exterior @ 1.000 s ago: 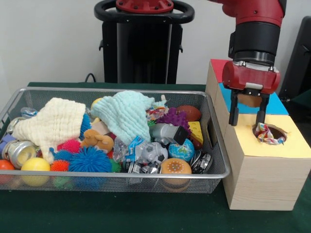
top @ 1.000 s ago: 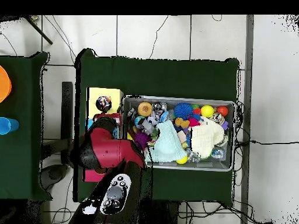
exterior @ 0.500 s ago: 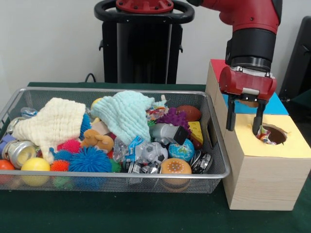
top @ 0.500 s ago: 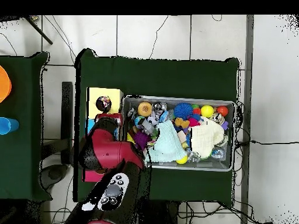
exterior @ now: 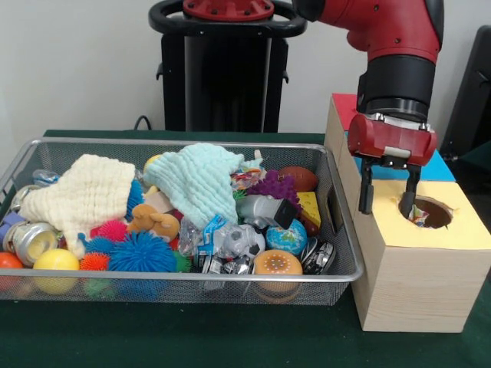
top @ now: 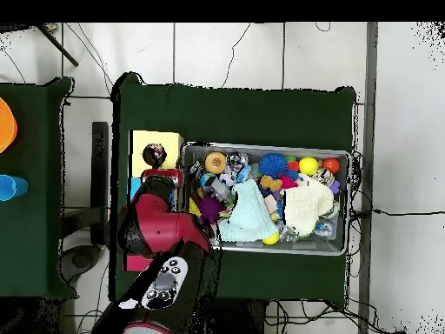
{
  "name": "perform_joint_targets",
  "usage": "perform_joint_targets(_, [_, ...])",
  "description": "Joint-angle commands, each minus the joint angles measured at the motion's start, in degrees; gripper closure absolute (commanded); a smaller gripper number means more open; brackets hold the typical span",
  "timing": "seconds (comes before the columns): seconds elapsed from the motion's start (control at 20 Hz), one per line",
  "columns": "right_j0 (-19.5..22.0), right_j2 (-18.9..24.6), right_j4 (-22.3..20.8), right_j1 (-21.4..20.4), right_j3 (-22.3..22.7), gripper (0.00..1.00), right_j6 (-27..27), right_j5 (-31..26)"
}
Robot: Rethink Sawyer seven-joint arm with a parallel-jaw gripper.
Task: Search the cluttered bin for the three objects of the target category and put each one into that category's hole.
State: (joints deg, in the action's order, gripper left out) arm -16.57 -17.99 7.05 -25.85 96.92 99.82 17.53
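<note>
The red gripper (exterior: 387,198) hangs with fingers apart and empty over the round hole (exterior: 428,212) in the wooden box's yellow top (exterior: 430,230), right of the wire mesh bin (exterior: 337,268).

Front camera: close, raised, looking down across the table, wire bin (exterior: 337,272) filling 9 o'clock, wooden box (exterior: 399,291) at 3. Overhead camera: high, straight down, bin (top: 265,148) at 3, box (top: 148,137) at 9. Both views share bin, box and arm (top: 165,228).

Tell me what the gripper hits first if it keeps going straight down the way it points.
The gripper points down at the yellow box top, fingers open. One finger hangs at the rim of the hole, where a colourful wrapper shows, so probably the rim or wrapper; depth is unclear.
</note>
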Motion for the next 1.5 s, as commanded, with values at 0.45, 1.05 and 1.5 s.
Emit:
perform_joint_targets(0.45, [11.4, 15.7, -5.2, -6.6, 8.2, 0.0, 7.2, -14.7])
perform_joint_targets(1.05, [13.1, 16.8, -5.8, -11.7, 10.9, 0.0, 3.0, -27.6])
perform_joint_targets(1.5, [18.2, 22.6, -4.9, -20.8, 14.8, 0.0, 0.7, -38.1])
